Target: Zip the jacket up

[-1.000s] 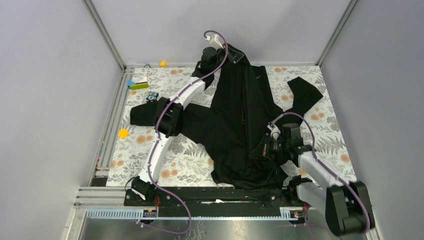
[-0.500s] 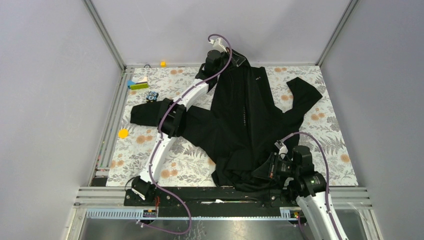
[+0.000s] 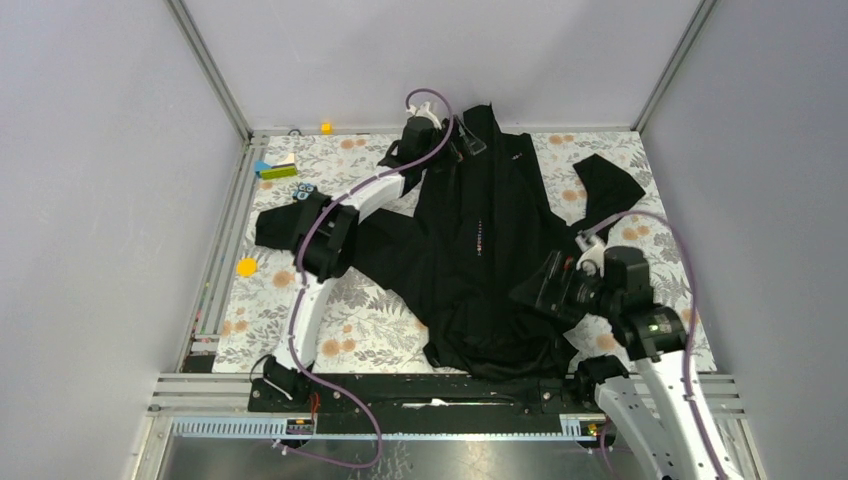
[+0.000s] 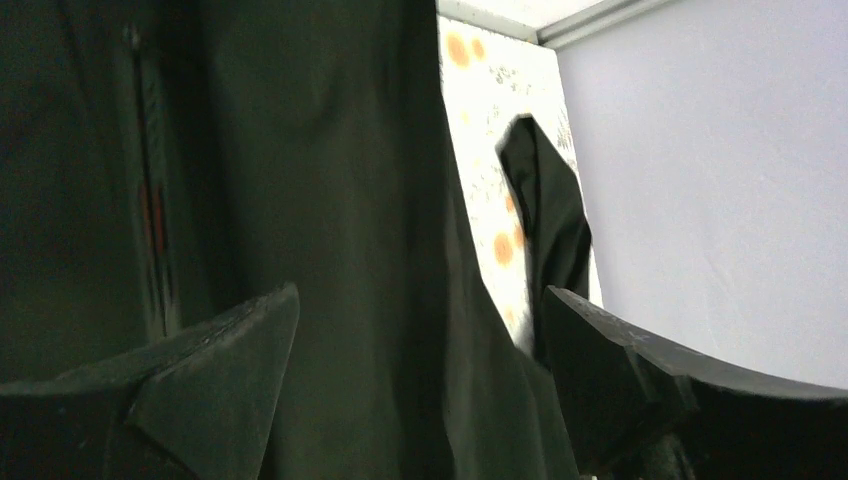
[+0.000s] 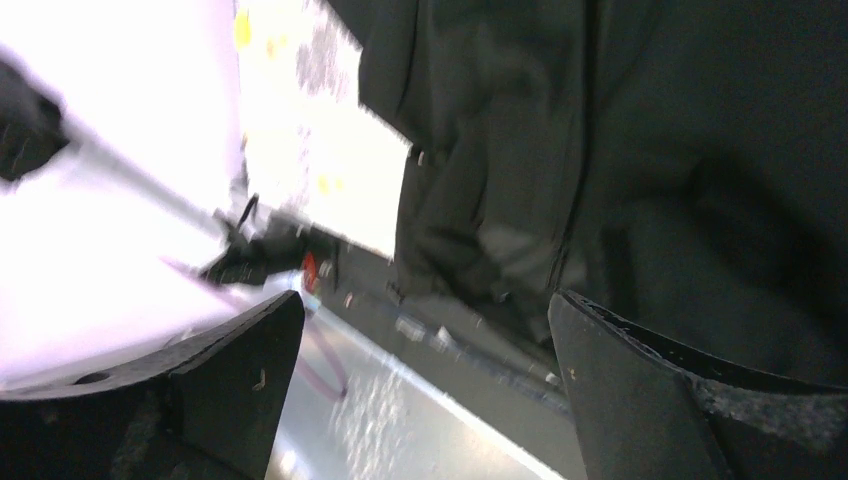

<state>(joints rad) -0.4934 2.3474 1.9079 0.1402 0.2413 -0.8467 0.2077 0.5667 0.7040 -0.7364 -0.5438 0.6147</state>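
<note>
One jacket (image 3: 487, 262), two end effectors (image 3: 463, 143) (image 3: 541, 290)

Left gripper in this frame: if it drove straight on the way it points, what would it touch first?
Probably the jacket: in the left wrist view its black fabric fills the space ahead of the open left gripper. How far off it lies is unclear.
</note>
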